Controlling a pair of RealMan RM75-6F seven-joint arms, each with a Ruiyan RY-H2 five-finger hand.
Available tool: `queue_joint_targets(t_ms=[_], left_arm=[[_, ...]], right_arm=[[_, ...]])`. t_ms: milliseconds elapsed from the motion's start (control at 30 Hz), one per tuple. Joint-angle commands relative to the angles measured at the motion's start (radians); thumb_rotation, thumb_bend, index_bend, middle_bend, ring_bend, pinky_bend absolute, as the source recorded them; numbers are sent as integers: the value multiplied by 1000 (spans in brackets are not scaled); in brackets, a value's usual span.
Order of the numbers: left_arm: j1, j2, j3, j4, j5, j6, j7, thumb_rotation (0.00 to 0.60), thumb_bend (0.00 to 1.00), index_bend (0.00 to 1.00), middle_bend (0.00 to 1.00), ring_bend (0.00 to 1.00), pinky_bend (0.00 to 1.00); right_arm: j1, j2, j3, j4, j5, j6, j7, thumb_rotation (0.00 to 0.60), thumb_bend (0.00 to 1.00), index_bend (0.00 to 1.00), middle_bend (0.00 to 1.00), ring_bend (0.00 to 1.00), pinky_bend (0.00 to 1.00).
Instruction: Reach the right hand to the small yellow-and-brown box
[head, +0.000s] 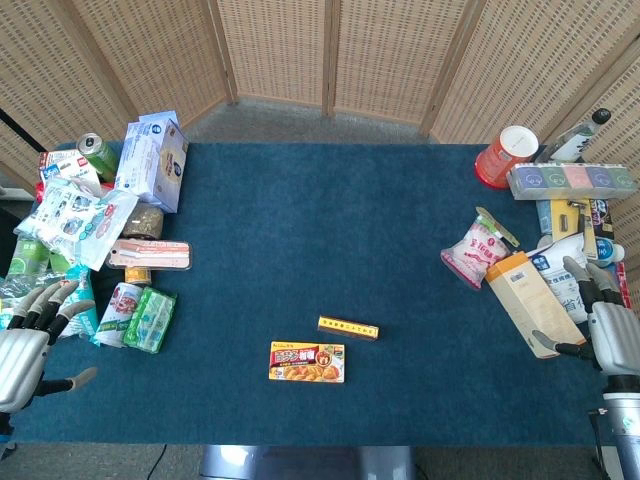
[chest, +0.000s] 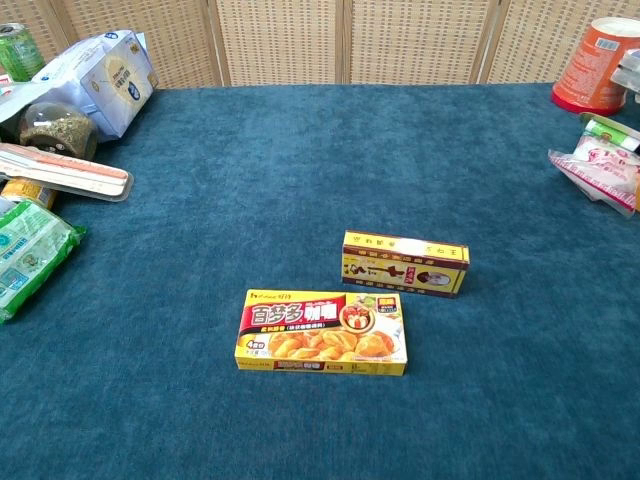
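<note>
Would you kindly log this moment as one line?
right hand: open, table edge | small box: untouched, centre | left hand: open

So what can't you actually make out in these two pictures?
- Both hands: the chest view shows neither.
- Right hand: head view's right edge cuts it off.
- Left hand: left edge crops it.
- Small yellow-and-brown box: print too small in the head view.
- Pink packet: cropped by the chest view's right edge.

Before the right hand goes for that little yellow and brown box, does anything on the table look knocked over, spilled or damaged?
Nothing stands out. The small yellow-and-brown box stands on its long edge, intact, just behind the flat curry box, apart from it. The right hand hovers open by the packets at the table's right edge. No spill shows.
</note>
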Motion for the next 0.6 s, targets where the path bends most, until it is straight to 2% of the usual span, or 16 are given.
queue_joint_targets(t_ms=[33, 200, 367, 600], left_arm=[[-1, -1, 0, 1, -1, -3, 1, 600, 0, 221, 0, 0, 0], [0, 0, -1, -1, 1, 2, -2, 600, 0, 221, 0, 0, 0], [-2, 2, -6, 3, -8, 2, -11, 600, 0, 220, 0, 0, 0], [-5, 3, -10, 6, -17, -2, -18, 600, 0, 221, 0, 0, 0]], right_arm=[[1, -3, 1, 3, -4, -7, -1, 600, 0, 0, 0, 0, 49], [8, -17, -2, 1, -15, -38, 4, 600, 0, 0, 0, 0, 49], [46, -29, -1, -61, -39, -106, 30, 600, 0, 0, 0, 0, 49], [142, -90, 1, -162, -90, -218, -82, 600, 0, 0, 0, 0, 49]])
